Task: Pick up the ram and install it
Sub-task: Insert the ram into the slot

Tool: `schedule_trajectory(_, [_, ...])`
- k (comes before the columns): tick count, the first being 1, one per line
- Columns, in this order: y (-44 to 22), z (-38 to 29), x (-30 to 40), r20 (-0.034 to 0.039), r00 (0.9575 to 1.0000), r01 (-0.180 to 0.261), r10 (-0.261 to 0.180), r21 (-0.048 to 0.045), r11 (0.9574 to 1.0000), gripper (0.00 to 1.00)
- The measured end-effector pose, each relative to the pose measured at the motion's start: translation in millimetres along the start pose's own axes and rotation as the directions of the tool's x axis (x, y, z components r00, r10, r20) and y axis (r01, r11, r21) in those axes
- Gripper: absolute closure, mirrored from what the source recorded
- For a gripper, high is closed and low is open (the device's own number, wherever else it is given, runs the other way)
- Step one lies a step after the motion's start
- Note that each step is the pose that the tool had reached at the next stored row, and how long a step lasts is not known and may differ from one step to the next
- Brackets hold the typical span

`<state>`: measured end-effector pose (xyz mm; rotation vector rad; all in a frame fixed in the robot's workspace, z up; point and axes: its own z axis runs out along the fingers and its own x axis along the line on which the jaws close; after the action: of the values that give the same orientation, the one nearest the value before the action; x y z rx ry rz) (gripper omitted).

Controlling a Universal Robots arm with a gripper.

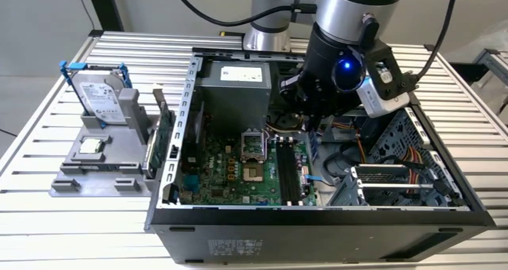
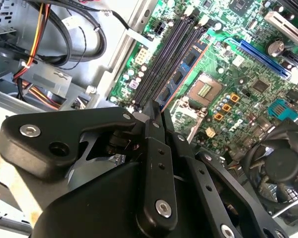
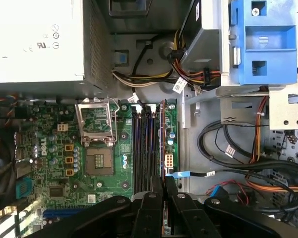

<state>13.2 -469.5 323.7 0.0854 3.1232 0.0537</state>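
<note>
**Silver arm, black hand**

In the exterior view the arm is a thick silver tube with a pale grey joint behind it and a blue-edged cap at the top. Black cables loop away from it on both sides. Below the tube sits a black wrist housing with a glowing blue light, and a silver-grey camera block is bolted beside it. In both wrist views the gripper is matte black: rounded link plates, flat narrow fingers, and bright silver screw heads at the pivots.
</note>
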Motion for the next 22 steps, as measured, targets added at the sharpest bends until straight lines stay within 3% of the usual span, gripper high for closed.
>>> schedule_trajectory(22, [-0.9, 14.8, -0.6, 0.0000, 1.0000, 0.000, 0.000, 0.0005, 1.0000, 1.00])
